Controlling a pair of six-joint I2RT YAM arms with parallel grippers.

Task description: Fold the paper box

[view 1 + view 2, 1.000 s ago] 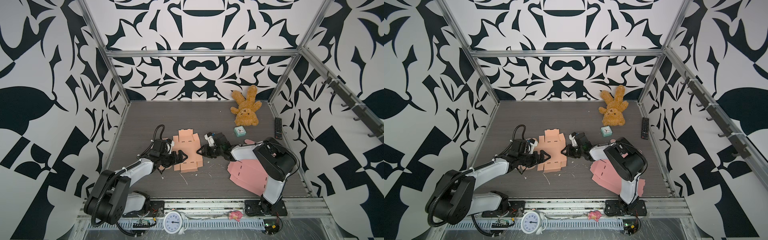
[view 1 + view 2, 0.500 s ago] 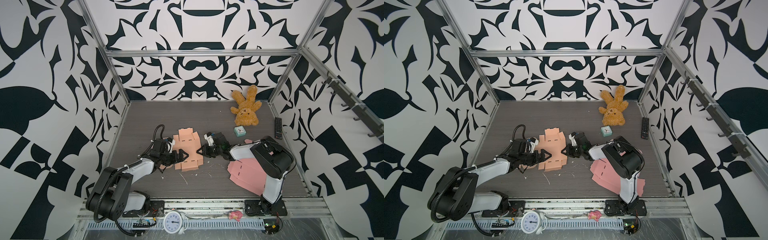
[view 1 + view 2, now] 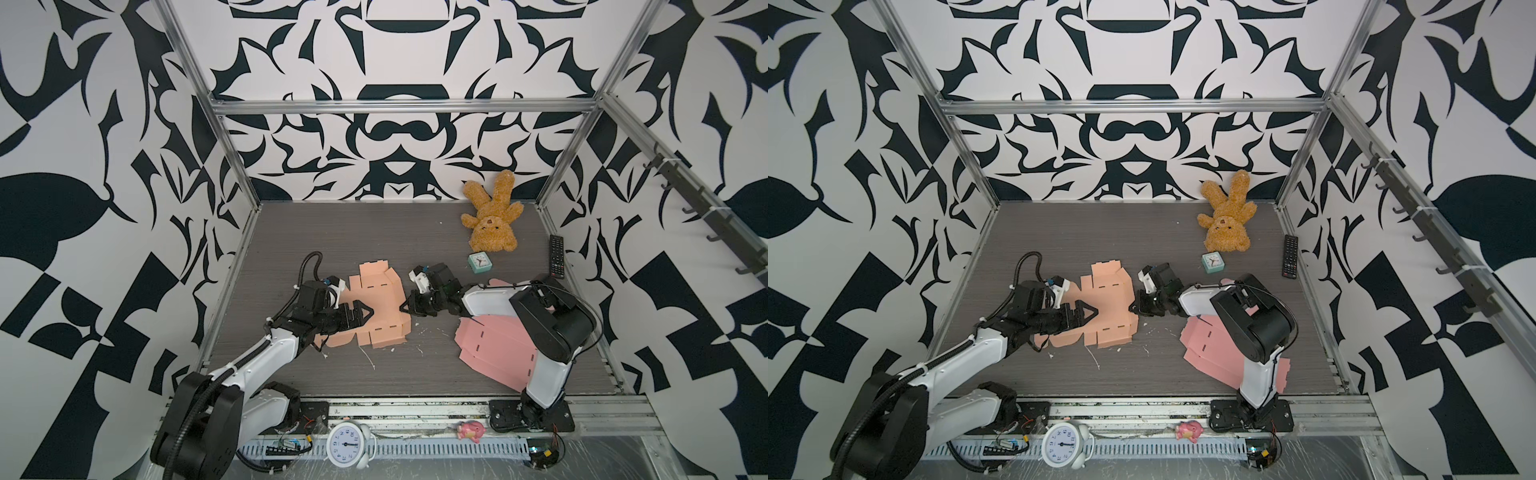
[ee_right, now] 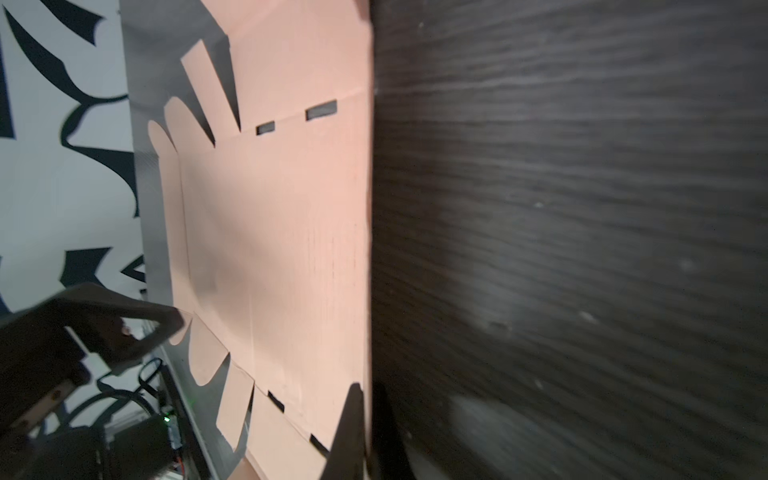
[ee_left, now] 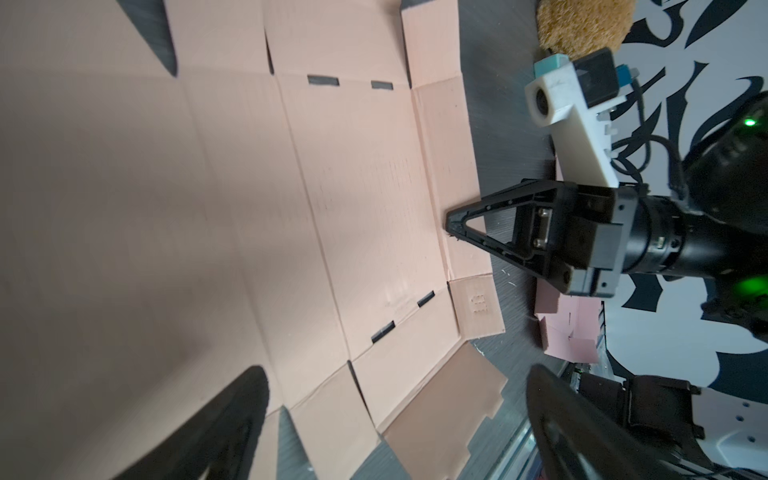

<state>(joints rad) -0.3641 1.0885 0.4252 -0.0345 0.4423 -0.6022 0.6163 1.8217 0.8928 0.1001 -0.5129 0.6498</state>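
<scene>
The paper box (image 3: 376, 305) (image 3: 1108, 303) is a flat peach cardboard cutout lying mid-table in both top views. Its right side flap is tilted up. My right gripper (image 3: 402, 308) (image 3: 1133, 308) is shut on that flap's edge. In the right wrist view the thin edge sits between the closed jaws of my right gripper (image 4: 365, 432), with the box (image 4: 270, 228) spreading away. My left gripper (image 3: 365, 313) (image 3: 1090, 311) hovers open over the left half of the box. In the left wrist view the left gripper's fingers (image 5: 224, 428) stand wide apart above the box (image 5: 249, 208).
A stack of pink flat cutouts (image 3: 498, 345) lies under the right arm. A teddy bear (image 3: 492, 220), a small teal clock (image 3: 479, 262) and a remote (image 3: 556, 255) sit at the back right. A white alarm clock (image 3: 347, 444) and a pink toy (image 3: 469, 430) rest on the front rail.
My right gripper has closed onto the box's right flap edge. The left gripper stayed open and barely moved.
</scene>
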